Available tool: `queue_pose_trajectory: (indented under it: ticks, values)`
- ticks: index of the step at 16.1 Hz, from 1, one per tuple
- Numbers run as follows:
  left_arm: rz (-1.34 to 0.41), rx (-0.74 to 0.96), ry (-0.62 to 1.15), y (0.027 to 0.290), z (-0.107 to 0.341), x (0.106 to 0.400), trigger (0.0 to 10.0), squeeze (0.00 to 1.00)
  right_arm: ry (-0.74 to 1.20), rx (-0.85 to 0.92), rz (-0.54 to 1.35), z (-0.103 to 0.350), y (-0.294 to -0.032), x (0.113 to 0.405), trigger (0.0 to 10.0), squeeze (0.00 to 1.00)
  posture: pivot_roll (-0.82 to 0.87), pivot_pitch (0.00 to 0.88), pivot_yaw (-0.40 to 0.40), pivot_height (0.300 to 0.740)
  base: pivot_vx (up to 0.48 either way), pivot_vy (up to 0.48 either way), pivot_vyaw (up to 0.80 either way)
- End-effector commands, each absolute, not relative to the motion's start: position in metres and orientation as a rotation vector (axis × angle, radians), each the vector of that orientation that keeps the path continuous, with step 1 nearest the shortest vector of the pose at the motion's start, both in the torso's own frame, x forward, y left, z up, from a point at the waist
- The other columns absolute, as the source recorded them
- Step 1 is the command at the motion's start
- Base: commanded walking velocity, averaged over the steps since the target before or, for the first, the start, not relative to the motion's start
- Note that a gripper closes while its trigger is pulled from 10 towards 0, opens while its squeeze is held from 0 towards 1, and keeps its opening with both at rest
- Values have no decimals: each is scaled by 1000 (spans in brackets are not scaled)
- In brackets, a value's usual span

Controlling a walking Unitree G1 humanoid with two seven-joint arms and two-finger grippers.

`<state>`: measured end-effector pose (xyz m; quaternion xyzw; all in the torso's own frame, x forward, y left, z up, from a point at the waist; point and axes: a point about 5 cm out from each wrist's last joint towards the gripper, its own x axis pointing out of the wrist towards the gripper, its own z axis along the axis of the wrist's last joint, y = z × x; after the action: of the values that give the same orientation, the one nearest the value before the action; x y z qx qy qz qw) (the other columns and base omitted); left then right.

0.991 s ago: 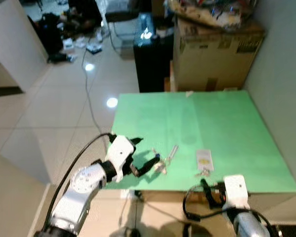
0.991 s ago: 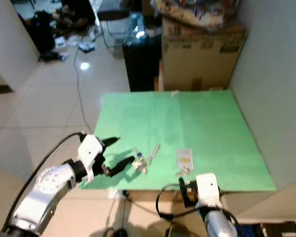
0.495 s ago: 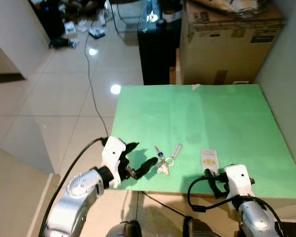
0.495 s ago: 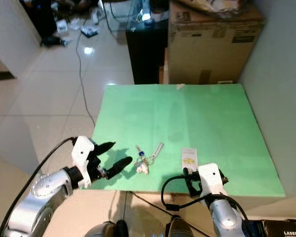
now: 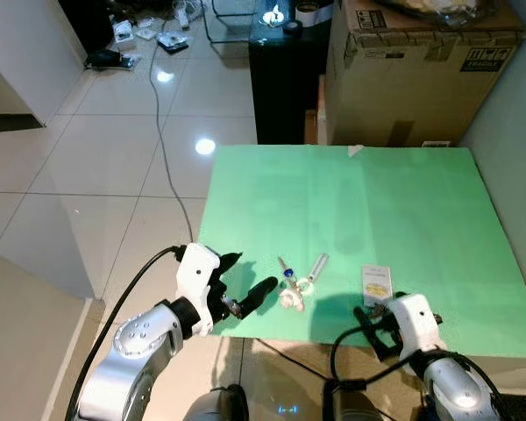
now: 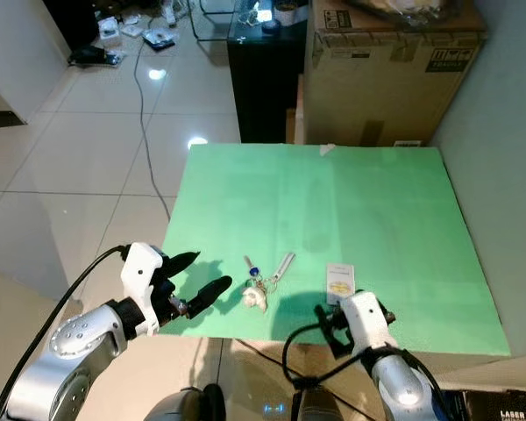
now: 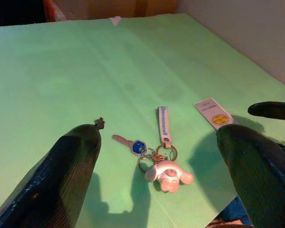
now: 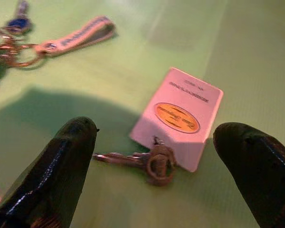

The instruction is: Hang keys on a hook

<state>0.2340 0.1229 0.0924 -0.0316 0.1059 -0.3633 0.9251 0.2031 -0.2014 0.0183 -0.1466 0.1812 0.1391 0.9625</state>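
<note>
Lying flat near the green bench's (image 5: 403, 210) front edge, the keys (image 5: 291, 285) rest beside a white tag (image 5: 376, 282). Left pincer (image 5: 244, 281) spread, hovering just beside keys. Right pincer (image 8: 156, 161) spread over the tag.

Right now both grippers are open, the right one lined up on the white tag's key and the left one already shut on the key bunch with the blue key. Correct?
Not quite. The left gripper is open too, its fingers either side of the key bunch without touching it, as the left wrist view shows. The rest holds: the right gripper is open, with the white tag and its key between its fingers.
</note>
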Motion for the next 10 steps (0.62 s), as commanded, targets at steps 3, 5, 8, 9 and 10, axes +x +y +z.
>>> queue_pose_trajectory:
  ticks: [3, 5, 8, 9, 10]
  values:
    - [-742, -71, 217, 122, 93, 231, 10000, 0, 383, -320, 340, 14, -196, 195, 10000, 0, -35, 214, 83, 740, 0, 0, 0]
    - [-744, -72, 218, 123, 95, 231, 10000, 0, 410, -331, 338, 8, -201, 193, 10000, 0, -28, 223, 91, 740, 0, 0, 0]
    - [-744, -67, 225, 125, 94, 229, 10000, 0, 414, -353, 334, 8, -205, 196, 10000, 0, -25, 231, 98, 740, 0, 0, 0]
    - [-745, -67, 226, 125, 94, 228, 10000, 0, 413, -357, 327, 8, -207, 197, 10000, 0, -26, 231, 98, 740, 0, 0, 0]
    - [-746, -67, 228, 124, 94, 228, 10000, 0, 414, -356, 322, 8, -208, 198, 10000, 0, -26, 231, 97, 740, 0, 0, 0]
